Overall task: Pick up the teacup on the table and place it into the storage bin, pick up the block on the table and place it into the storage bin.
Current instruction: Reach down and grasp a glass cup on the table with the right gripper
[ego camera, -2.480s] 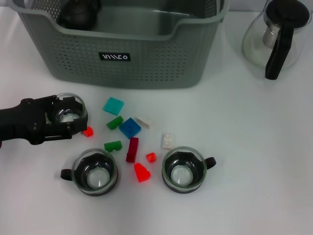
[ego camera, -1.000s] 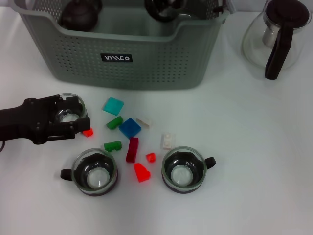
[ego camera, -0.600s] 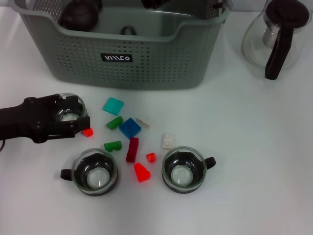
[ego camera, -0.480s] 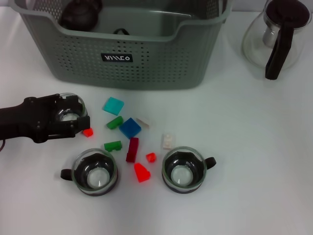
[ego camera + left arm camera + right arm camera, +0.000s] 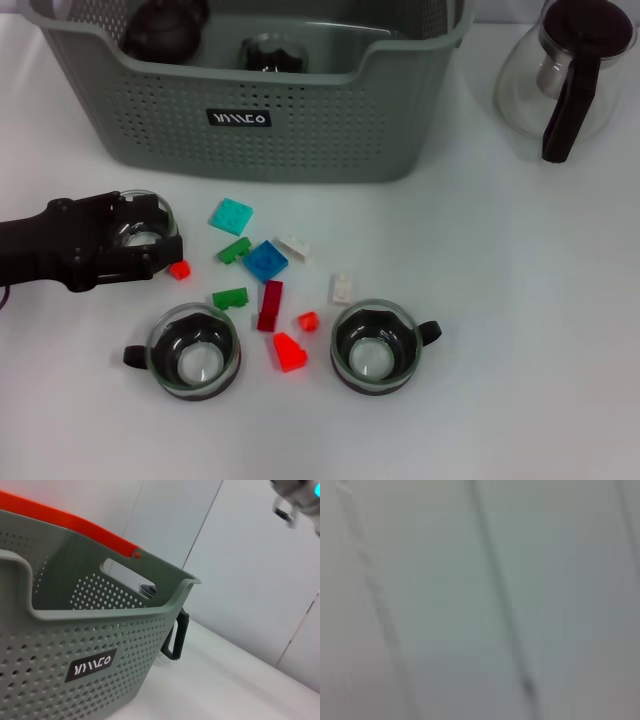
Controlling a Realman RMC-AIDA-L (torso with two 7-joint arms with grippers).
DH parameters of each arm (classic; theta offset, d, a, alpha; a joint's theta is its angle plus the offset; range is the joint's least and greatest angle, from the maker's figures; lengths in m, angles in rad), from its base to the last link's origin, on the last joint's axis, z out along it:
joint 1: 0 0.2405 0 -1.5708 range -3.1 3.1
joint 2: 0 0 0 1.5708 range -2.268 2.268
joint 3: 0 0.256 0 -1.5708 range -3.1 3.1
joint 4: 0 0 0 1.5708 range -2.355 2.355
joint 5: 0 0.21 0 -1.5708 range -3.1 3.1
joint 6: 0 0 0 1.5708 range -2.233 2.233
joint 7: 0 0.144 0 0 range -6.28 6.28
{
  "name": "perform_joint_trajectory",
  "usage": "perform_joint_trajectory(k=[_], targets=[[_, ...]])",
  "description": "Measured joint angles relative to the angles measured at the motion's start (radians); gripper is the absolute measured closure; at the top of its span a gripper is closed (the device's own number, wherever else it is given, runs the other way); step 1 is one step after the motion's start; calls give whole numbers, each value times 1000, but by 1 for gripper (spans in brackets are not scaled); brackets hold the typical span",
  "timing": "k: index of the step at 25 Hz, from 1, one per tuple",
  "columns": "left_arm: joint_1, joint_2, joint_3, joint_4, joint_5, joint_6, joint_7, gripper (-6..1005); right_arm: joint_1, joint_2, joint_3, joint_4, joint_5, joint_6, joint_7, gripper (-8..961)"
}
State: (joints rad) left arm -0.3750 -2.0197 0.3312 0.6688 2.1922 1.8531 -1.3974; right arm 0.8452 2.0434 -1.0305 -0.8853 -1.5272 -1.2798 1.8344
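At the top of the head view, one teacup [image 5: 272,52] already lies inside the storage bin [image 5: 300,120]. At mid-left the left hand [image 5: 135,238] is open over another teacup [image 5: 142,228] on the surface [image 5: 520,320]; blocks [image 5: 265,261] remain unpicked.

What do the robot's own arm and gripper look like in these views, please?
The left gripper shows in the head view: matt black, made of blocky angular plastic-looking segments with small recesses, on a rounded black arm link that runs off the picture's edge. A thin red cable shows at the picture's left edge; no labels or markings are visible on it. The right arm and gripper appear only blurred, at the top right of the left wrist view.
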Motion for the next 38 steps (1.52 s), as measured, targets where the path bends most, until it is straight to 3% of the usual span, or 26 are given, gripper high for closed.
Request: perform_joint_trajectory(k=[4,7,11,17,21,22,25,30,38], targets=[[-6,2,-1,0,0,0,0,153,-58,-40,87,90,75,-308,-138,157],[-12,5,-1,0,0,0,-1,153,-83,-86,87,97,-31,-515,-138,155],[-17,8,-1,0,0,-2,-2,153,-80,-89,62,31,-187,-668,-112,163],[-14,9,-1,0,1,-15,-2,153,-59,-28,-46,-144,-465,-693,18,163],[-10,9,-1,0,1,-20,-2,153,-4,16,-105,-164,-617,-692,28,163],[-10,9,-1,0,1,-21,-2,153,29,38,-138,-158,-682,-680,29,163],[-10,7,-2,0,1,-23,-2,154,56,55,-184,-154,-734,-664,33,162],[-8,4,-8,0,0,-30,0,154,86,61,-340,-142,-741,-594,62,162],[-10,1,-11,-1,1,-42,0,154,92,62,-500,-133,-752,-494,102,162]])
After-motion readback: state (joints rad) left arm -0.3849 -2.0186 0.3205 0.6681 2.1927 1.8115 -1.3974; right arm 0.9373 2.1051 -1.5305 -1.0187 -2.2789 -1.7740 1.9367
